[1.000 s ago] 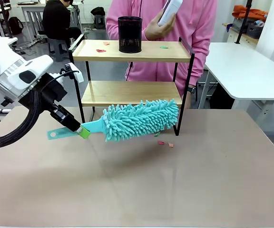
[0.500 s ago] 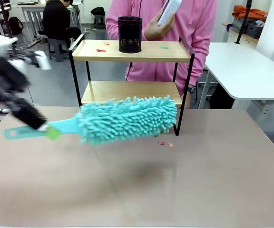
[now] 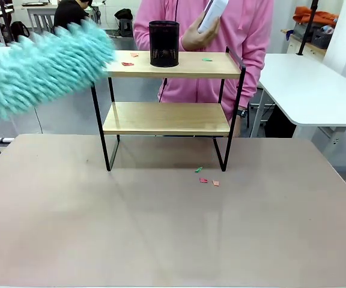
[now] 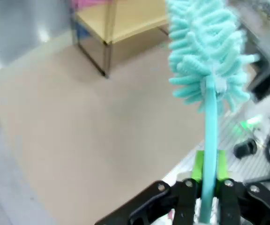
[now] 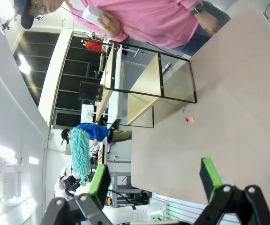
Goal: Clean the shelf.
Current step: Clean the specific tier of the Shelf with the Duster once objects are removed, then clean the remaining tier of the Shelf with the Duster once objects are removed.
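Note:
The shelf (image 3: 167, 117) stands at the table's far side, two wooden boards in a black frame. Small paper scraps (image 3: 127, 63) lie on its top board beside a black mesh cup (image 3: 164, 43). A fluffy teal duster (image 3: 41, 66) hangs blurred at the upper left, its tip near the top board's left end. My left gripper (image 4: 209, 190) is shut on the duster's teal handle (image 4: 211, 136), with the head (image 4: 205, 51) above the table. My right gripper (image 5: 154, 180) stands open and holds nothing, far from the shelf (image 5: 144, 82).
More scraps (image 3: 204, 179) lie on the brown table (image 3: 173, 240) in front of the shelf's right legs. A person in a pink top (image 3: 245, 36) stands behind the shelf, holding a white object (image 3: 212, 13). A white table (image 3: 311, 90) stands at the right.
The duster has swung up and to the left, from in front of the lower board to the level of the top board. The left arm has pulled back to the left.

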`<state>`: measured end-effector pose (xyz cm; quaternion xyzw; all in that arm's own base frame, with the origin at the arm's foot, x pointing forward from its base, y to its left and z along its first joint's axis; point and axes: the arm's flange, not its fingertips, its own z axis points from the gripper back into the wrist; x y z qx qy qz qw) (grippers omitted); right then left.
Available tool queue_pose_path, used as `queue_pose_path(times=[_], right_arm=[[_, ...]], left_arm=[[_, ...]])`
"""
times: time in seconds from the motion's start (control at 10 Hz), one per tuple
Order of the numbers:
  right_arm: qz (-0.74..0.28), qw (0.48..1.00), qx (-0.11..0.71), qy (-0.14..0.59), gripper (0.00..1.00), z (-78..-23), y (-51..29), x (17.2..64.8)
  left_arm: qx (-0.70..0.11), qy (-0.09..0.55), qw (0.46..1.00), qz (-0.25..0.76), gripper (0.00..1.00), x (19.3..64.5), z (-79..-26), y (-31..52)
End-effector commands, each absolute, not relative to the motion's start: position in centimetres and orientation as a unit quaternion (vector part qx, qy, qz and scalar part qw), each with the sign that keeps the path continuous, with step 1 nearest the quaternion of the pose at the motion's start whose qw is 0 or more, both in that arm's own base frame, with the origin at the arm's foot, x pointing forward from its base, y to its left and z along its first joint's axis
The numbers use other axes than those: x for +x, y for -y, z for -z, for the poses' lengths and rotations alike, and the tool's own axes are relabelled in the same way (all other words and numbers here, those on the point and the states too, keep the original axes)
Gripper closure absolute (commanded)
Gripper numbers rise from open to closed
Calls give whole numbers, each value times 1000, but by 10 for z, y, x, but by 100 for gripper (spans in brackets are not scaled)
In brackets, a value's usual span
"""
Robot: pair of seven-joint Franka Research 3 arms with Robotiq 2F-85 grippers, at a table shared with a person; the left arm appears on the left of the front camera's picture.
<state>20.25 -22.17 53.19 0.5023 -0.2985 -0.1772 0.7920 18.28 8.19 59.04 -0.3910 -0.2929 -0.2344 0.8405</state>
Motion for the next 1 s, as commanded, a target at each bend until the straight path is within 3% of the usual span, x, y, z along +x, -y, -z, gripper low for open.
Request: queue_pose_path(times=[0.0, 0.2, 0.3, 0.4, 0.9], right_arm=[[166, 789, 504, 310, 0, -532, 221, 205], [166, 789, 504, 310, 0, -532, 221, 205], [166, 789, 504, 310, 0, -532, 221, 205], [166, 789, 504, 310, 0, -532, 221, 205], [166, 789, 504, 310, 0, -532, 221, 205]], left_arm=[[-440, 355, 822, 60, 88, 215, -569, -110], [-446, 379, 807, -72, 88, 238, -548, -136], [-442, 344, 823, -99, 88, 252, -539, -136], [-436, 338, 834, -14, 88, 222, -557, -161], [-436, 338, 834, -14, 88, 222, -557, -161]])
